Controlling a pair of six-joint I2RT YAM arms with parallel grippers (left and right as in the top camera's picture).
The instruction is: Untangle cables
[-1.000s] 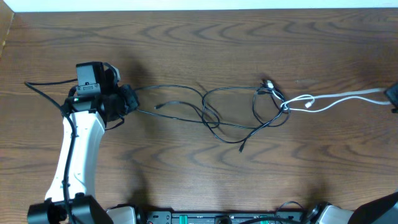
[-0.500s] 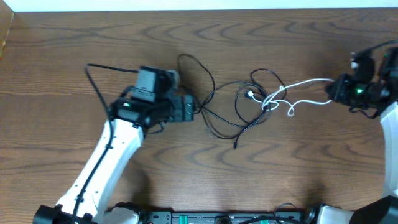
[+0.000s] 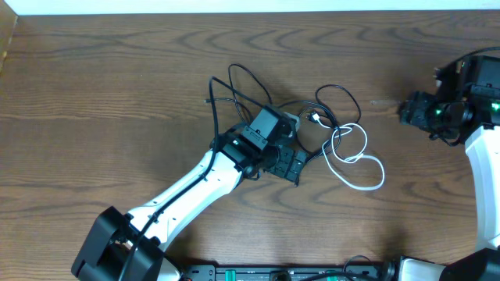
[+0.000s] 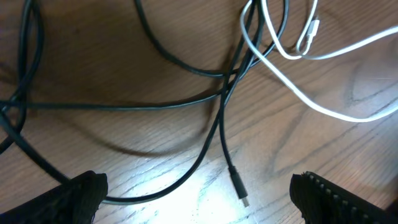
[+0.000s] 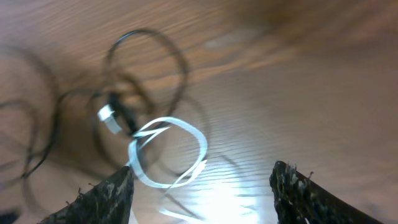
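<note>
Left end effector (image 4: 196, 190) spread apart, empty, over black cable plug (image 4: 239, 190). Right end effector (image 5: 202, 186) apart, empty. Risk: pulling black cable could tighten crossing with white cable (image 3: 355, 168).

We see a dark brown wooden table (image 3: 117, 94) filling nearly the whole overhead view, its grain running left to right in long wavy bands and ovals. Along the far edge we make out a thin pale strip (image 3: 234, 6), white to light grey; we cannot tell whether it is a wall or floor beyond the table. At the far left corner the edge turns and a sliver of lighter surface shows. In both wrist views we find a bright patch of light glaring off the wood near the lower middle.
</note>
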